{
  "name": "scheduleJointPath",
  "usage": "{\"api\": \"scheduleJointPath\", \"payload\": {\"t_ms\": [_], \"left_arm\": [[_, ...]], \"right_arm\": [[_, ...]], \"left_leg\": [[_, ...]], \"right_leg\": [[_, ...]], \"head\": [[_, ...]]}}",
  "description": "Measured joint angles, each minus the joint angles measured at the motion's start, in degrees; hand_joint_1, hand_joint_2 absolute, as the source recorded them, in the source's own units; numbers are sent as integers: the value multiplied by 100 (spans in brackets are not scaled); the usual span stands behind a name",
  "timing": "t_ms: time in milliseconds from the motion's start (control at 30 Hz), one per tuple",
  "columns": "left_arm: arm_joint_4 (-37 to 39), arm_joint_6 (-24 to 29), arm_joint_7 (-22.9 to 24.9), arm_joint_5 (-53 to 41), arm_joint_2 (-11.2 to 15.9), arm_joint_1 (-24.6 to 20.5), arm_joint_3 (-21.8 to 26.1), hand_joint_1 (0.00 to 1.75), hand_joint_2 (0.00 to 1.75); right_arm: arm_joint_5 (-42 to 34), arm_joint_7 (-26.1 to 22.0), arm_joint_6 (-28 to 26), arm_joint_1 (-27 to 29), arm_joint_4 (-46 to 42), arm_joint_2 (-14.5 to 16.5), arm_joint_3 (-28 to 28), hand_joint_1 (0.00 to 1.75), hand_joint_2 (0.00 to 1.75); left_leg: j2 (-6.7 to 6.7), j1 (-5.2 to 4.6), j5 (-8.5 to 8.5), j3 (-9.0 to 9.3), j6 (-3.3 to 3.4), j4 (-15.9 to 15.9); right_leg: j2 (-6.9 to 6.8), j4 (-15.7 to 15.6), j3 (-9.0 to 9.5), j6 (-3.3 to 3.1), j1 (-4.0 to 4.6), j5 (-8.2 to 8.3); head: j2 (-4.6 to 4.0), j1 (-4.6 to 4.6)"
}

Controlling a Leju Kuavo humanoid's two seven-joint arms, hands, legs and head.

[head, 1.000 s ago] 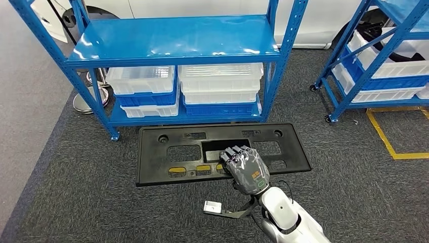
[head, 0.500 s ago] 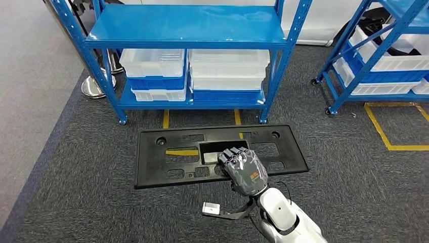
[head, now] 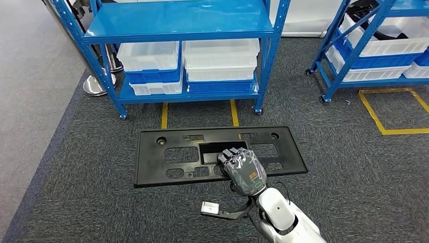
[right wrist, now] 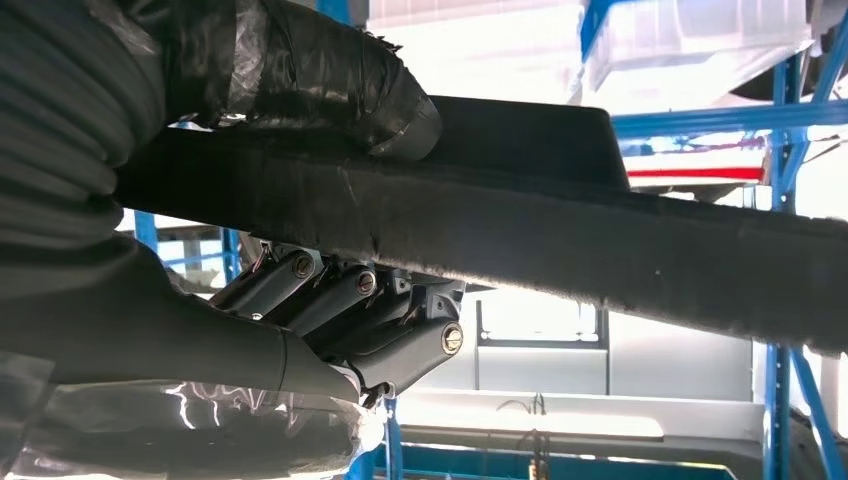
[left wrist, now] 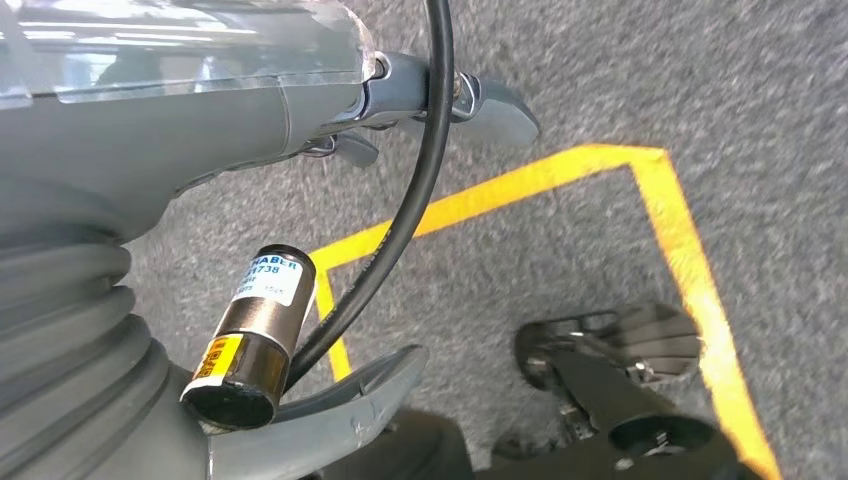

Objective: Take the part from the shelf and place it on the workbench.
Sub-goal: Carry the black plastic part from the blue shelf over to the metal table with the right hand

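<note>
Gripping the black panel (head: 220, 155) along its near edge, the right hand (head: 244, 172) is holding it flat above grey carpet (head: 86, 202), near the blue shelf (head: 177, 30).

Blue racking on dark carpet

A blue metal shelf unit (head: 177, 23) stands on dark grey carpet (head: 86, 202); clear and blue bins (head: 220, 66) fill its lower tier. To its right stands a second blue rack (head: 374, 45) with bins. Yellow floor tape (head: 387, 131) lies before that rack, and two short strips under the first. Paler floor (head: 25, 101) runs left.
</note>
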Motion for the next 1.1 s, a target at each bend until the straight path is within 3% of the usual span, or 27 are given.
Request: {"api": "scheduleJointPath", "payload": {"t_ms": [33,67,100,167,233,300,367,400,500,533,567,600,633,700,767,800,833,900,967,1033,1067,1100], "left_arm": [[0,-8,-5,0,-1,2,0,0,175],[0,-14,-14,0,-1,3,0,0,175],[-1,-17,-25,-1,-1,4,0,0,175],[-1,-19,-47,-7,-1,1,0,0,175],[-1,-19,-65,-13,-1,-11,0,0,175],[-1,-19,-72,-19,-1,-15,0,0,175],[-1,-19,-72,-26,-2,-7,1,0,175],[-1,-19,-71,-31,-2,-3,2,0,175],[-1,-19,-69,-48,-4,-3,3,0,175],[-1,-19,-67,-55,-4,0,3,0,175],[-1,-19,-65,-61,-5,8,4,0,175],[-1,-19,-63,-67,-5,16,5,0,175],[-1,-19,-62,-72,-7,22,6,0,175],[-1,-19,-62,-75,-19,20,7,0,175],[-1,-20,-62,-80,-28,4,7,0,175],[-1,-20,-63,-84,-29,1,8,0,175],[-1,-21,-63,-90,-28,8,9,0,175],[-1,-21,-64,-103,-26,23,10,0,175],[-1,-22,-64,-118,-25,12,11,0,175],[-1,-27,-64,-132,-28,-8,11,0,175],[-1,-29,-63,-145,-30,-10,11,0,175],[-1,-31,-58,-163,-31,-10,11,0,175]], "right_arm": [[0,1,2,11,9,4,0,162,175],[1,3,3,21,17,5,0,162,175],[4,7,3,29,24,5,0,162,175],[21,23,-1,40,26,7,0,162,175],[42,46,-5,44,26,10,0,162,175],[56,62,-8,50,27,13,0,162,175],[65,68,-10,56,26,15,0,162,175],[68,70,-10,56,26,16,0,162,175],[78,76,-12,81,40,16,0,162,175],[87,79,-13,98,49,16,0,162,175],[101,82,-14,114,58,16,-1,162,175],[115,86,-16,124,63,16,-1,162,175],[127,90,-18,129,67,16,-2,162,175],[139,97,-22,130,68,16,-5,162,175],[146,99,-30,134,68,16,-12,162,175],[154,102,-33,136,68,15,-16,162,175],[162,107,-37,137,67,15,-19,162,175],[186,120,-47,130,62,18,-26,162,175],[214,129,-61,124,51,17,-40,162,175],[240,132,-68,130,44,12,-55,162,175],[252,132,-69,135,44,10,-61,162,175],[264,132,-69,139,43,9,-64,162,175]], "left_leg": [[1,0,-105,-65,-16,320],[1,0,-89,-60,-25,495],[2,0,15,45,-26,468],[13,-2,228,546,6,-194],[25,-29,240,986,63,-873],[14,-59,203,1070,124,-1050],[-8,-31,251,1051,218,-1096],[-19,-16,285,1038,267,-1120],[-72,-7,367,958,352,-1139],[-103,-9,386,925,354,-1132],[-137,-9,401,894,347,-1120],[-179,-8,412,867,337,-1100],[-224,-7,419,846,328,-1078],[-314,-14,426,806,292,-1024],[-399,-21,450,750,227,-994],[-443,-20,473,723,184,-996],[-481,-12,496,703,146,-1008],[-382,-5,422,632,84,-908],[-178,-3,106,414,46,-421],[-98,1,-245,99,15,313],[-85,2,-308,14,6,542],[-72,1,-259,36,4,556]], "right_leg": [[-2,14,-66,4,5,43],[-4,37,-130,11,9,79],[-7,68,-192,19,10,106],[-13,147,-287,35,11,131],[-30,222,-356,72,27,141],[-50,249,-389,132,38,165],[-43,287,-418,203,38,140],[-27,388,-463,233,36,52],[26,1317,-853,290,10,-519],[33,1642,-986,302,0,-654],[37,1800,-1041,310,-11,-678],[45,1734,-988,312,-23,-584],[63,1481,-841,309,-36,-413],[227,719,-441,286,-59,-97],[376,327,-263,258,-61,-16],[386,305,-264,240,-48,-23],[339,300,-276,206,-50,-2],[233,255,-276,121,-61,50],[110,223,-283,63,-63,86],[-20,235,-312,49,-41,91],[-85,247,-326,46,-32,90],[-145,261,-337,45,-25,87]], "head": [[0,-1],[0,-1],[0,-2],[0,-2],[0,-1],[0,0],[0,1],[0,2],[0,3],[0,3],[0,2],[0,2],[0,2],[0,3],[0,2],[0,0],[0,0],[0,-4],[0,-13],[0,-17],[0,-17],[0,-17]]}}
